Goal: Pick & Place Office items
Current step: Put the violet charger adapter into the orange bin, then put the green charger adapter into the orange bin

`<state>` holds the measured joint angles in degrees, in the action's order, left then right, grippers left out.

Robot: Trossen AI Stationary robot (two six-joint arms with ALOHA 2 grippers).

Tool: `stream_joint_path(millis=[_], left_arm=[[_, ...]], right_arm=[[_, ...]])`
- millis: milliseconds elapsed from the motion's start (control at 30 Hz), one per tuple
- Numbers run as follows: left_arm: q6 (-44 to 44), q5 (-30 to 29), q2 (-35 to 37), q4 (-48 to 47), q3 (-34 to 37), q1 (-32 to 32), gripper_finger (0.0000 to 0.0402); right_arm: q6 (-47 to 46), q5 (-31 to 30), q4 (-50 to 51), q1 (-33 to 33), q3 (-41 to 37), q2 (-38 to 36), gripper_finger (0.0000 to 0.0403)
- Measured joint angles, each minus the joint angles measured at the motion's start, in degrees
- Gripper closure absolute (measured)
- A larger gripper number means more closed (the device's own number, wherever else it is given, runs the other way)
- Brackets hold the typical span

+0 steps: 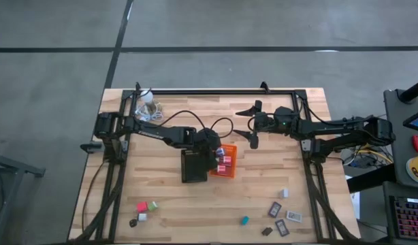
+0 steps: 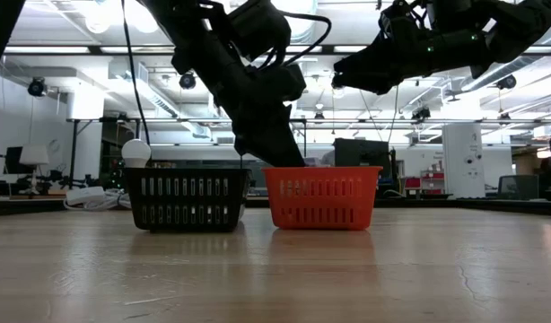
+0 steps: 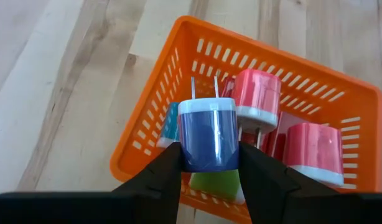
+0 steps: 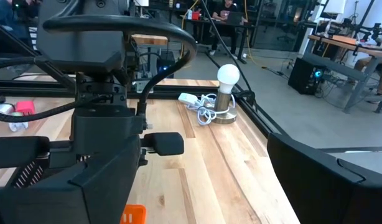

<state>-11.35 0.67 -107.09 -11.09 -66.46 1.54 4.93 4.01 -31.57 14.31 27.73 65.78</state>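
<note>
Left wrist view shows the left gripper (image 3: 209,163) clamped on a blue plug-in charger block with a white top and two metal prongs (image 3: 208,134), held above the orange slotted plastic tray (image 3: 147,127), where red-and-white blocks (image 3: 258,99) already lie. From above, more small office pieces (image 1: 146,207) sit along the frame's bottom. The right gripper (image 1: 254,126) hangs right of centre, fingers spread wide.
</note>
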Motion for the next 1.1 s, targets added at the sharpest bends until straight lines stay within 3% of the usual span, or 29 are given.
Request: stream_joint_path(millis=[233,700,1100], left_arm=[[-0.01,0.0,0.0,-0.01,0.0,0.07,0.0258],[-0.01,0.26,-0.02,0.02,0.02,0.07,0.0172],[-0.01,0.42,-0.07,0.02,0.03,0.07,0.0163]], right_arm=[[0.01,0.0,0.0,0.0,0.0,0.02,0.0062],[0.0,0.0,0.0,-0.04,0.0,0.02,0.0059],[0.0,0.0,0.01,-0.04,0.0,0.07,0.0053]])
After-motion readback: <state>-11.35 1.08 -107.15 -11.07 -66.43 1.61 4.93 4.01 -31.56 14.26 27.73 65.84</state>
